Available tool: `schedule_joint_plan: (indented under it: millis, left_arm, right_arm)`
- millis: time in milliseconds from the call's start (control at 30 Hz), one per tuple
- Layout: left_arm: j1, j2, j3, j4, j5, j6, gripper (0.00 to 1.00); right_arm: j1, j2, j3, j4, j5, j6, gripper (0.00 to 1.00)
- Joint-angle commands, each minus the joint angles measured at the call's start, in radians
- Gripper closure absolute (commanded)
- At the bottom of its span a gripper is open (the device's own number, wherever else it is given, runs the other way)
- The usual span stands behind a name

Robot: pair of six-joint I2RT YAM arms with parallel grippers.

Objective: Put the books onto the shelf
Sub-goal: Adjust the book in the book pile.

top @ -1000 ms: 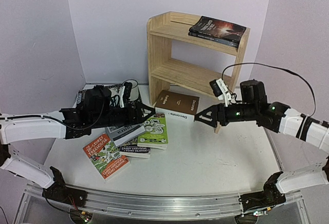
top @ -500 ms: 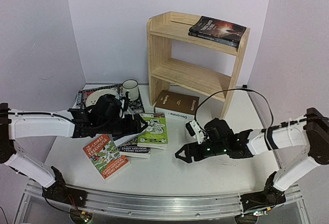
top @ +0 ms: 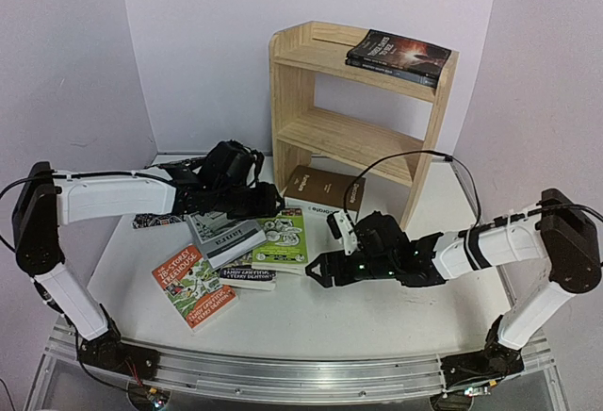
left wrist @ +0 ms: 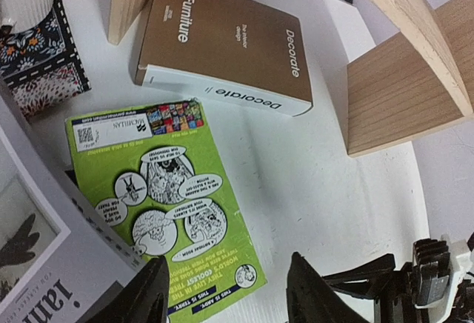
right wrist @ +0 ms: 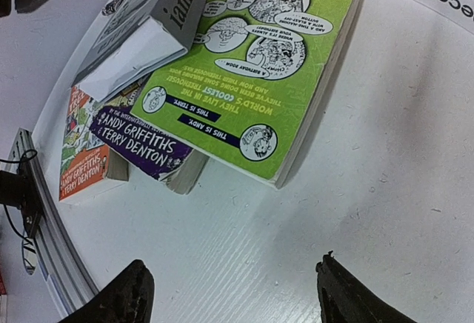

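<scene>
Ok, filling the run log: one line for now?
left gripper open over green book | right gripper open, empty, above table | shelf: dark books on top | Decorate on table

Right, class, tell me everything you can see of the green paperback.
The green paperback lies closed, back cover up: bright green with black-and-white cartoon speech bubbles and a barcode label. It rests partly on the dark blue paperback and the white table, the grey book overlapping one edge.
</scene>
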Motion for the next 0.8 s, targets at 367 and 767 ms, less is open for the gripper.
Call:
schedule_joint_plan:
  millis: [367,767]
  left_arm:
    - [0.100,0.250,0.199,-0.094,0.015,0.055,1.00]
    - [0.114,0.076,0.038,-0.400,-0.237,-0.133,1.00]
  right_arm:
    - [0.010,-0.107,-0.034,-0.056,0.112,-0.026,0.25]
    - [0.014,-0.090,-0.037,-0.061,0.123,-0.022,0.25]
